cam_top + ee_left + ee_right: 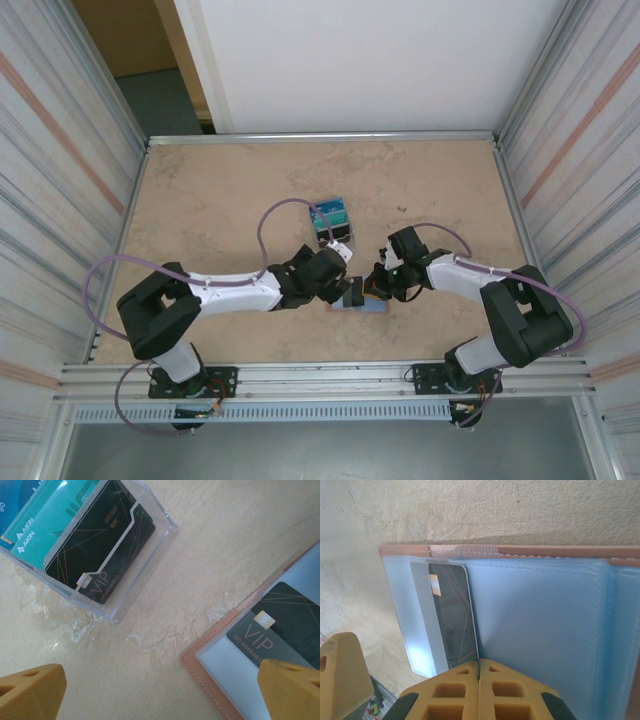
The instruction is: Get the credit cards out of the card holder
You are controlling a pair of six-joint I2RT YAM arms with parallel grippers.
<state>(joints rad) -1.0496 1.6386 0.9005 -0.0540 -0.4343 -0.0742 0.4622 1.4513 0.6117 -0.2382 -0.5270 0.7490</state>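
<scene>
The holder (365, 306) is laid unfolded on the counter (220, 190), near its front edge and between the two arms. Its pale blue inner panels are turned up and its tan edge is seen along one side (520, 551). A black card (452, 615) is lodged in the leftmost pocket as seen from the right wrist, partly covered by a clear sleeve. On the same card (280, 625) the word VIP can be read from the left wrist.

The right end effector (479, 687) is held over the holder's near edge, just below that card, with its fingers nearly shut, most likely on something thin. Whether the holder is touched cannot be told. From above, it (377, 285) is seen over the holder's middle.

The left end effector (160, 695) is spread wide, with bare counter between its fingers (32, 692) and nothing gripped. From above, it (352, 292) is seen at the holder's left end.

A clear stand (165, 535) is placed a little beyond (331, 222). In it a second black card (100, 545), a teal card (55, 520) and a blue card (15, 505) are stacked, overlapping.
</scene>
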